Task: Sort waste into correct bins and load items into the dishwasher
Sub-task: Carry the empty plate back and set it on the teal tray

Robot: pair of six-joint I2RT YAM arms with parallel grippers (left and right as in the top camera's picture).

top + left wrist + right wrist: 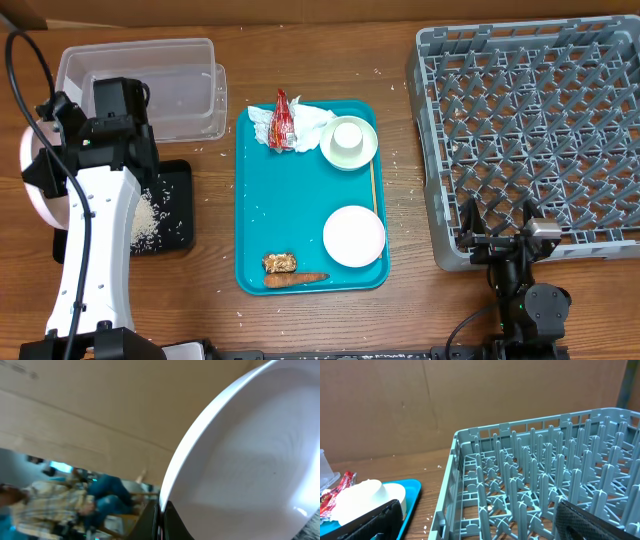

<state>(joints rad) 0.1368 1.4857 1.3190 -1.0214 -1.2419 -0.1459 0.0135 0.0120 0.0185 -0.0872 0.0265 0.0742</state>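
Item, my left pincer (161, 519): was clamped tight on the rim of the large plate (250, 455), which I held tilted just beside the black tray (178, 190); rice grains (146, 222) lay in that tray.

Item, my right pincer (497, 220): stood wide apart and empty at the near edge of the dish rack (530, 120).

On the teal tray (258, 200), nearest first, lay:
- carrot stick (295, 280)
- brown lump (279, 262)
- bowl (353, 236)
- cup (347, 135), sitting in a second bowl (368, 152)
- red wrapper (282, 122) on the napkins (312, 120)

Farthest stood the clear tub (185, 85).

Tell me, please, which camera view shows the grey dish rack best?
Overhead: the dish rack appears nearly whole, its lattice floor and pegs seen from above. The right wrist view shows much of it, but from low down; the left wrist view shows none.
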